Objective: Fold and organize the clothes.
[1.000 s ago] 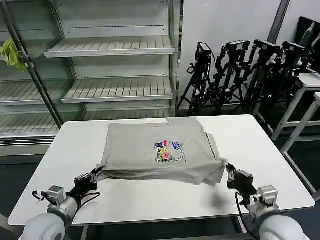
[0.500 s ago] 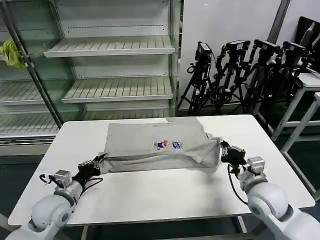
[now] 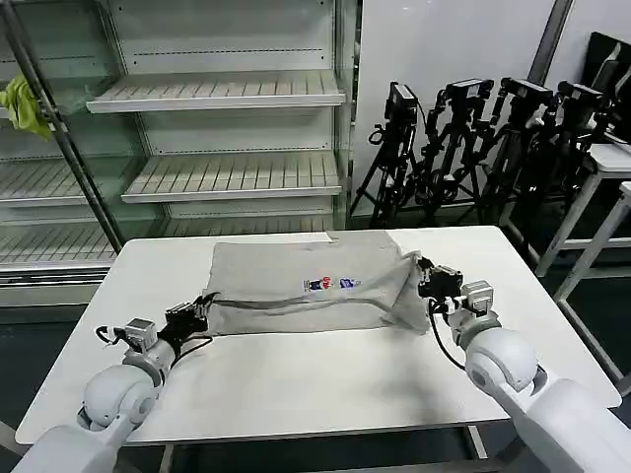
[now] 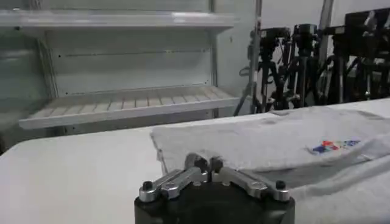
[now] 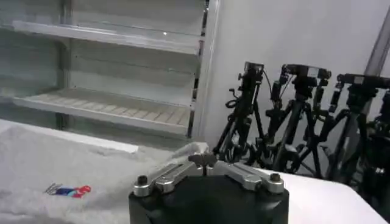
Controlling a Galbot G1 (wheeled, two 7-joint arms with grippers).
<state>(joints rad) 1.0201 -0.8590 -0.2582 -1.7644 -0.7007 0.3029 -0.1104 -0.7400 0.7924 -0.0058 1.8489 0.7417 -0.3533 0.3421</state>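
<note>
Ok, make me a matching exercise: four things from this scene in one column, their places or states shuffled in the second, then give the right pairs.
Things:
1. T-shirt
2. left gripper
3. right gripper
4. yellow-green rag

Places or states:
A. hanging on the shelving, at the robot's far left
B. shut on the shirt's left near corner
C. lying on the white table, partly folded
D. shut on the shirt's right edge

Pairs: 1-C, 2-B, 3-D, 4-A

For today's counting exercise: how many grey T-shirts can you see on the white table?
1. The grey T-shirt lies mid-table, part folded, its near edge pinched by the left gripper and the right gripper. Another could be hidden underneath.
</note>
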